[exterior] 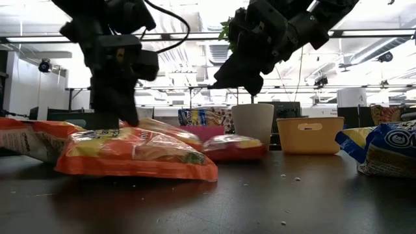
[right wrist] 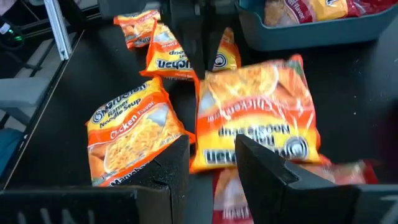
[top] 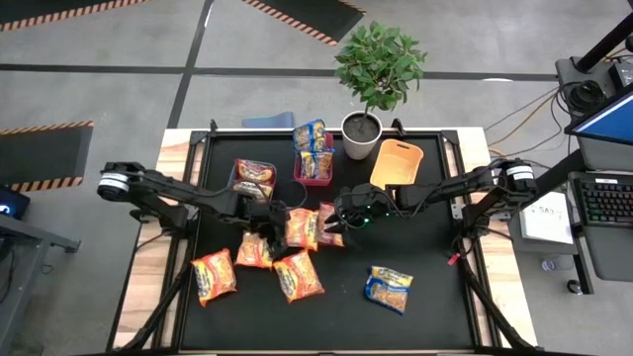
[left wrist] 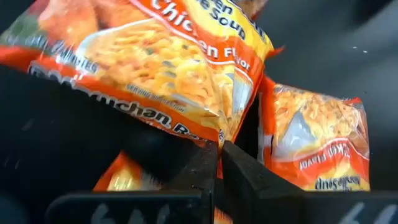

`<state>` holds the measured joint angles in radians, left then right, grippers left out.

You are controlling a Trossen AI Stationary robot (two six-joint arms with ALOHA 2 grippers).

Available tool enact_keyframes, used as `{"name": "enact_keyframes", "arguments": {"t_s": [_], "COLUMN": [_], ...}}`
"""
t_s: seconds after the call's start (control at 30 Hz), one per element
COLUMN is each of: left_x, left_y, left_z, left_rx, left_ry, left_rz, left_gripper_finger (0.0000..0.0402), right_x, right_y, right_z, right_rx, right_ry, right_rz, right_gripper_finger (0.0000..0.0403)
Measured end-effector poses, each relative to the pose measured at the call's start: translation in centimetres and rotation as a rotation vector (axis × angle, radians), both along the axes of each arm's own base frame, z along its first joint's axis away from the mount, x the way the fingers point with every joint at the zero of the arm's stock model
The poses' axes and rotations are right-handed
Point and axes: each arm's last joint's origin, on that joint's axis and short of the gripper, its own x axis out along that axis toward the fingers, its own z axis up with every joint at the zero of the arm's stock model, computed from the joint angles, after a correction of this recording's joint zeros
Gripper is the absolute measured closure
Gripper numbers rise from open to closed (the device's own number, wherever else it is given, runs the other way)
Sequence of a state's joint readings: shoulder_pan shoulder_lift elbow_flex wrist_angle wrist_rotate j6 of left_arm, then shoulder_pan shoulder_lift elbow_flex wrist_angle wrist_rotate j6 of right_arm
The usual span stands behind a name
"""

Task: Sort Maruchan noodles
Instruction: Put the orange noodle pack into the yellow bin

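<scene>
High view showed sorting partly done: blue-yellow crinkly packets (top: 312,138) lay in the red plastic bin (top: 315,178) and maroon packets (top: 254,173) in the teal bin (top: 235,170) near the table's far edge, while the orange bin (top: 397,163) sat empty. Several orange-yellow ramen packets (top: 299,275) and one blue-yellow packet (top: 388,287) remained loose mid-table. Left gripper (top: 265,229) was pinched shut on an orange packet's edge (left wrist: 211,134); right gripper (top: 336,225) hovered part-open over the pile, holding nothing.
</scene>
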<state>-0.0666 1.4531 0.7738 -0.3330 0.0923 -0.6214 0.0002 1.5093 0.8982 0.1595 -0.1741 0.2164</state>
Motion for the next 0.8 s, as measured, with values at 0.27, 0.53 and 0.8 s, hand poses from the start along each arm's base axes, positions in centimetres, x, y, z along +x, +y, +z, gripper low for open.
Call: {"name": "enact_keyframes", "arguments": {"t_s": [0.27, 0.53, 0.8], "left_x": [1.7, 1.3, 0.4], "left_y": [0.6, 1.6, 1.8], "left_z": [-1.1, 0.4, 2.1], "left_rx": [0.045, 0.168, 0.273], "left_ry": [-0.094, -0.168, -0.228], "left_rz": [-0.096, -0.229, -0.352], "left_gripper_finger": [0.0401, 0.0375, 0.0320], "right_x": [0.0, -0.5, -0.5], "right_y": [-0.3, -0.5, -0.5], "right_z": [-0.1, -0.8, -0.9], "right_rx": [0.120, 0.249, 0.306], "right_ry": [0.032, 0.132, 0.142], "right_rz": [-0.193, -0.352, -0.412], "right_gripper_finger": [0.0284, 0.0282, 0.0244]}}
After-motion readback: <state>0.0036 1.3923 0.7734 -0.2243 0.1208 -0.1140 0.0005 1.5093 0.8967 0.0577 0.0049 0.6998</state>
